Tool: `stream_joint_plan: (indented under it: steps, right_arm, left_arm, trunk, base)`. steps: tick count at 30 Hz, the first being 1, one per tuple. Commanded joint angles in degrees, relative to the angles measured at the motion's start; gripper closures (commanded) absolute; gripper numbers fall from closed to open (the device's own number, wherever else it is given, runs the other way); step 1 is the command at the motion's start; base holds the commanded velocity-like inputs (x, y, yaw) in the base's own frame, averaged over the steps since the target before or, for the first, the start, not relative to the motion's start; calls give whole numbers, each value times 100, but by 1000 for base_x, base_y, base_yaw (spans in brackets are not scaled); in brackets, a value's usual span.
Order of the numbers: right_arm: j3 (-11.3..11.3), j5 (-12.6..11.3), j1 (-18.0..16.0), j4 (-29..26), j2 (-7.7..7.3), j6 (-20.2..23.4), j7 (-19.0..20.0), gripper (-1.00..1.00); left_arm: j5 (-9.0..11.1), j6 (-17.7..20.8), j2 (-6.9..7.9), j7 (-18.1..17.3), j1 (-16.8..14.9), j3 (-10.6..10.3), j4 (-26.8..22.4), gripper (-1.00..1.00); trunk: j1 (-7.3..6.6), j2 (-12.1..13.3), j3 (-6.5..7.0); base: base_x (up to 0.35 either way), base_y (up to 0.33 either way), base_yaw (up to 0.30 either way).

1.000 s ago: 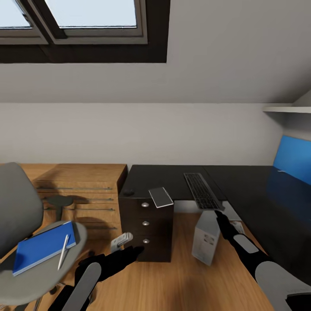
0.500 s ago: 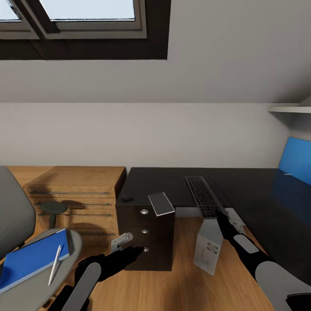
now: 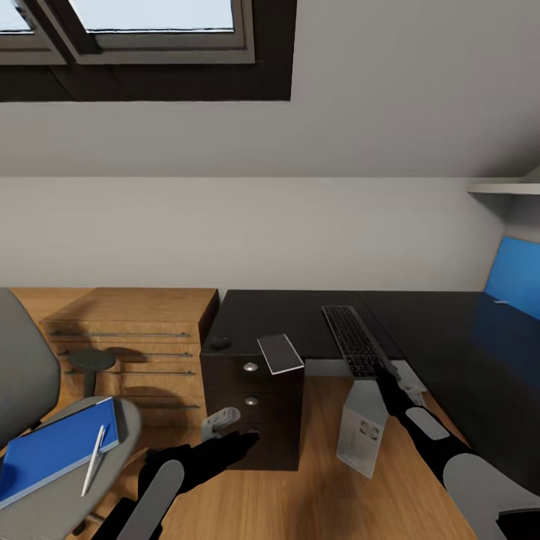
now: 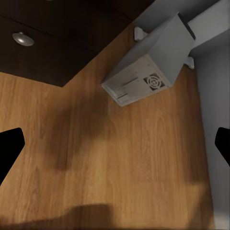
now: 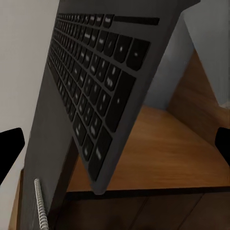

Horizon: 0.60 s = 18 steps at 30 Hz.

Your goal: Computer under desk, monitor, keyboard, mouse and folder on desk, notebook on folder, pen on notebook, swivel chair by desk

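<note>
Keyboard (image 3: 352, 341) on counter (image 3: 300, 315) front edge, long axis front to back, near end overhanging; right end effector (image 3: 387, 373) at that end, grip unclear; left end effector (image 3: 238, 429) released, empty.

Dark-keyed keyboard (image 3: 352, 341) lengthwise on the black desk (image 3: 300, 315), near end overhanging the front edge. Grey notebook (image 3: 280, 353) tilted at the desk's front edge over the drawers. Small dark mouse (image 3: 219, 343), probably, near the left front corner. Blue folder (image 3: 52, 450) flat on the swivel chair (image 3: 30, 420) seat, white pen (image 3: 94, 457) across it. Grey-white computer (image 3: 364, 427) upright under the desk.
</note>
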Motion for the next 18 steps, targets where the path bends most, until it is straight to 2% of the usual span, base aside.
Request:
stream_joint_plan:
  steps: [1, 11, 15, 18]
  right_arm:
    - [33, -54, -4, 3, -5, 5, 18, -100]
    - [8, -57, -3, 16, -28, 5, 5, -100]
    - [7, -89, -5, 19, -30, 5, 1, -100]
    - [7, -145, -4, 19, -31, 5, 0, -100]
  left_arm:
    - [61, -2, 4, 59, -5, -13, -7, -100]
    - [66, 15, 6, 61, -5, -23, -9, -100]
    - [66, 11, 5, 61, -5, -28, -9, -100]
    - [66, 13, 6, 61, -5, -31, -9, -100]
  trunk:
    - [22, -45, -25]
    - [22, -45, -25]
    - [110, -205, -96]
    - [110, -205, -96]
  base:
    - [0, 0, 0]
    - [0, 0, 0]
    - [0, 0, 0]
    - [0, 0, 0]
